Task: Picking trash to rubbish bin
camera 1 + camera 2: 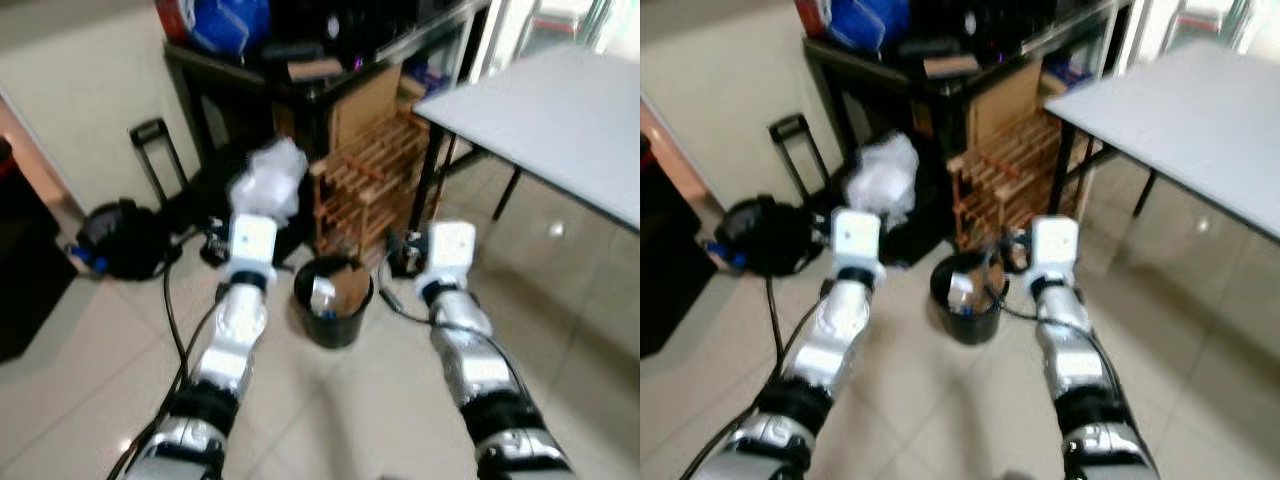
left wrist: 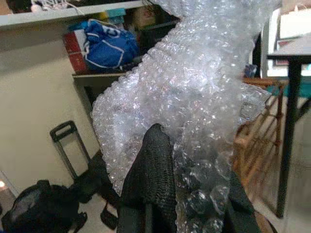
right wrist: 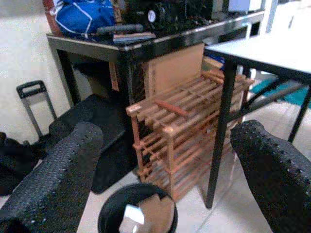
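Bubble wrap (image 1: 268,176), clamped in the left gripper (image 2: 187,194) above and left of the black rubbish bin (image 1: 333,301), could drift off onto the tiles if let go short of the rim, while the right gripper (image 3: 165,160) hangs spread and empty.

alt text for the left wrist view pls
The left gripper is shut on a large wad of bubble wrap. Behind it, a blue bag sits on a dark shelf beside a cream wall.

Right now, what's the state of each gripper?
Left gripper: jaws shut on the bubble wrap.
Right gripper: jaws open, holding nothing.
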{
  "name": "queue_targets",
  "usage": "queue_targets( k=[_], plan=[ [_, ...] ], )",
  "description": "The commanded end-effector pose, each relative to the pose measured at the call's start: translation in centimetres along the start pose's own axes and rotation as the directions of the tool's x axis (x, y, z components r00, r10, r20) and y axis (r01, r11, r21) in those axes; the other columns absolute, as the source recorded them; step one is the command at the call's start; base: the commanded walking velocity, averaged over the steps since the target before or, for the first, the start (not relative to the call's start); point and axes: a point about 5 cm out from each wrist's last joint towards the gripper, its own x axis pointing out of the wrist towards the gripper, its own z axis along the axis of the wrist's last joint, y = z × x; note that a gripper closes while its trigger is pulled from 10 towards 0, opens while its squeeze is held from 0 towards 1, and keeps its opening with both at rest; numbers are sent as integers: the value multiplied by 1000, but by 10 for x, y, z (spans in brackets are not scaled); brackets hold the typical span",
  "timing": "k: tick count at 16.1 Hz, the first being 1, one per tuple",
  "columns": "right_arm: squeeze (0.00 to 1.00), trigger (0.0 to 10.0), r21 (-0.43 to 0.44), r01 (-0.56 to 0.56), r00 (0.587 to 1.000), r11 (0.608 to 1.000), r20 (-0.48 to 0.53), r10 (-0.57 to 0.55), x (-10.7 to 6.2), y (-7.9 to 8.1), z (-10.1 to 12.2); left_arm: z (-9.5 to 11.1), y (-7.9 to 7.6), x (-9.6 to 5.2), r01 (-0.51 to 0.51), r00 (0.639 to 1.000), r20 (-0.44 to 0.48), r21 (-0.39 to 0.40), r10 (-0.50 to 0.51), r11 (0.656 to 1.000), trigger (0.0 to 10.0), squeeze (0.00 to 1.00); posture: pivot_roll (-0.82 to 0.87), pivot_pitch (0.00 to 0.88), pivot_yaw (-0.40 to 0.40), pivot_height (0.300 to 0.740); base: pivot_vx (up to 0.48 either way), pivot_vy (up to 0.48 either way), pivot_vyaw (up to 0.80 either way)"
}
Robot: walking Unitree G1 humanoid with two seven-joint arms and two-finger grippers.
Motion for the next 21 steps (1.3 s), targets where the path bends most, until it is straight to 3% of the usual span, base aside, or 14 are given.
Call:
queue_targets(
  k=[1,9,15,21],
  plan=[
    [0,10000,19,-37,999,999,7,36,2,12,2,0,12,1,-32,999,-3,12,32,999,10000,0,-71,70,58,740,465,0,0],
    [0,10000,13,-40,999,999,3,40,2,15,1,-1,13,1,-28,1000,-6,15,28,999,10000,0,-73,58,64,740,464,0,-52],
    [0,10000,15,-45,999,999,9,45,2,16,1,-2,11,0,-19,1000,-11,18,19,1000,10000,0,-76,45,66,740,464,0,-749],
    [0,10000,20,-43,999,999,6,43,1,16,1,-3,10,0,-10,1000,-13,17,10,1000,10000,0,-74,52,65,740,463,0,0]
  ],
)
